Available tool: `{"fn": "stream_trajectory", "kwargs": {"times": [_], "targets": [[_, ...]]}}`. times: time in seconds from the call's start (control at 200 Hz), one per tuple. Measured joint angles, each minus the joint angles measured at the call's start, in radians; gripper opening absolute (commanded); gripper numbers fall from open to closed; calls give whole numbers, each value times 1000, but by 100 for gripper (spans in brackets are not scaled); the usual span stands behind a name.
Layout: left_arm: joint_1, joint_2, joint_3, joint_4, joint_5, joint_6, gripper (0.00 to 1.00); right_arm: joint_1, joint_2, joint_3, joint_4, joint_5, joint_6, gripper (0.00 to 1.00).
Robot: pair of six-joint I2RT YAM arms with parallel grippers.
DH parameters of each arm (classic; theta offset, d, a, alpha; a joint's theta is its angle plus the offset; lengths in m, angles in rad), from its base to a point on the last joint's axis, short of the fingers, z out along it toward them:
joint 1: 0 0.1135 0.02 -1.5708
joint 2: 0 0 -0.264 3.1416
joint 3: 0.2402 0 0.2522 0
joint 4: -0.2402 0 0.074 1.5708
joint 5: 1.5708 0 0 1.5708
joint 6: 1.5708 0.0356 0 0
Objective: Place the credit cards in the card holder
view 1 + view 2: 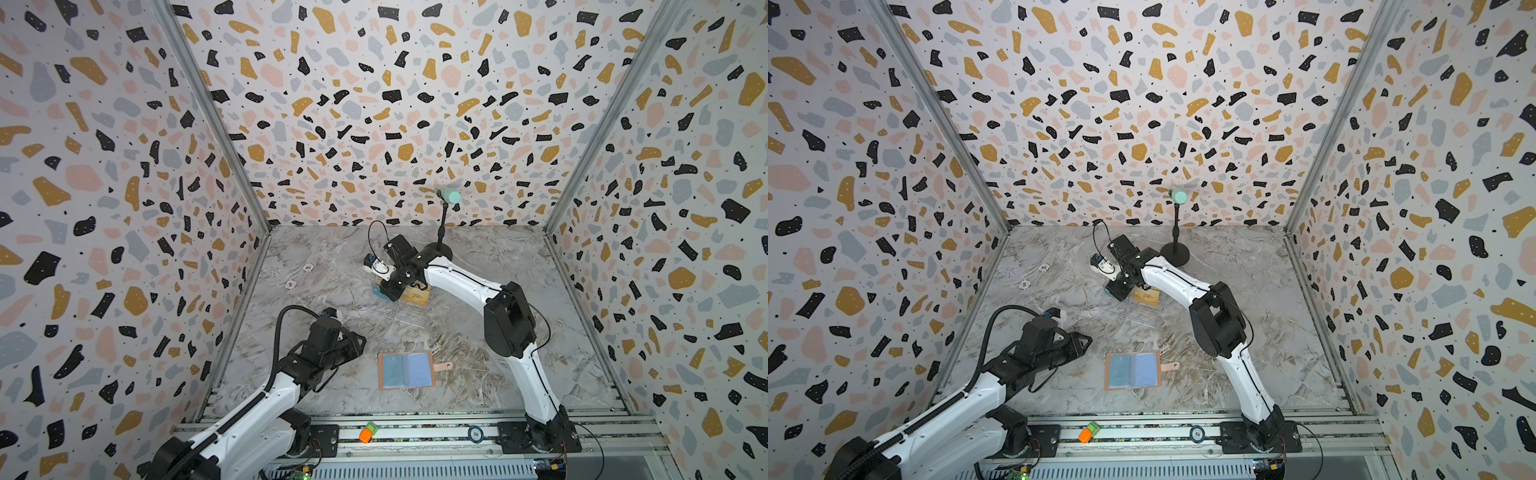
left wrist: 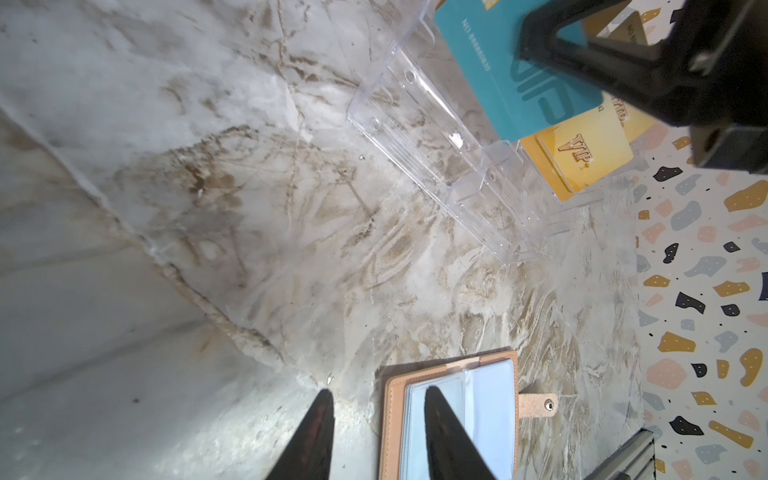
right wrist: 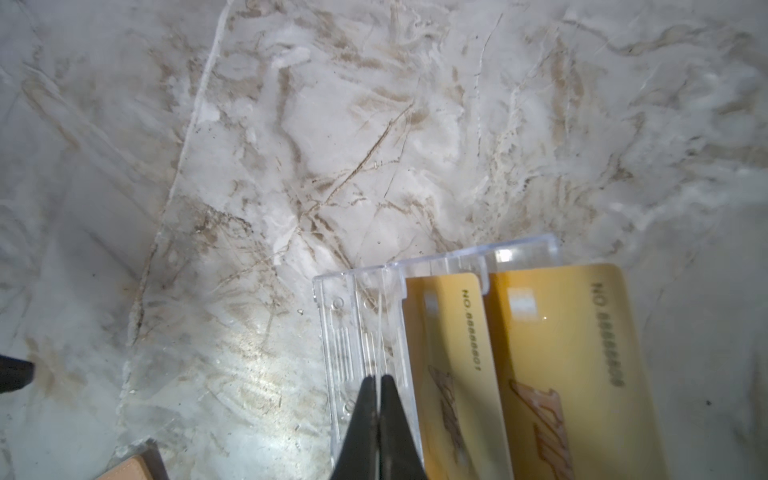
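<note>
Card holder [image 1: 405, 370] lies open, sleeves up, near the front edge of the worktop [image 1: 478, 353], about mid-width. Left gripper [image 2: 379, 390] hovers off its left edge, jaws apart, nothing between them. Right gripper [image 3: 377, 378] is at the clear rack [image 2: 415, 116] near the worktop's centre, jaws closed on a teal card [image 2: 478, 62], which the right wrist view shows edge-on. Two gold cards [image 3: 561, 374] stand in the rack just beside it.
</note>
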Motion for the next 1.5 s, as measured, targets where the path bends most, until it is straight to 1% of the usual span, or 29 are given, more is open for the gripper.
{"fn": "stream_trajectory", "kwargs": {"times": [0.21, 0.28, 0.415, 0.511, 0.626, 0.741, 0.881, 1.041, 1.116, 1.246, 1.356, 1.502], "targets": [[0, -10, 10, -9, 11, 9, 37, 6, -95, -6, 3, -19, 43, 0], [0, -15, 24, -26, 11, 19, 36, 10, -164, -64, 45, -33, 79, 0], [0, -15, 90, -94, -15, 54, 33, 14, -380, -323, 183, -72, 189, 0], [0, -36, 117, -120, -51, 64, 33, 15, -539, -535, 319, -106, 305, 0], [-5, -54, 121, -138, -76, 69, 32, 15, -703, -804, 518, -158, 495, 0], [-37, -38, 121, -161, -98, 73, 26, 15, -803, -1066, 724, -210, 694, 0], [-113, -9, 121, -152, -111, 69, 25, 15, -824, -1300, 910, -270, 873, 0], [-247, 105, 134, -131, -149, 59, 24, 19, -824, -1475, 1091, -300, 1038, 0], [-294, 147, 137, -109, -164, 52, 23, 19, -818, -1516, 1147, -307, 1091, 0], [-349, 206, 137, -60, -175, 26, 16, 19, -791, -1550, 1229, -316, 1157, 0], [-376, 241, 130, -1, -172, 2, 11, 19, -761, -1580, 1291, -322, 1209, 0], [-391, 263, 100, 57, -166, -24, 10, 23, -724, -1641, 1360, -322, 1278, 0]]}}
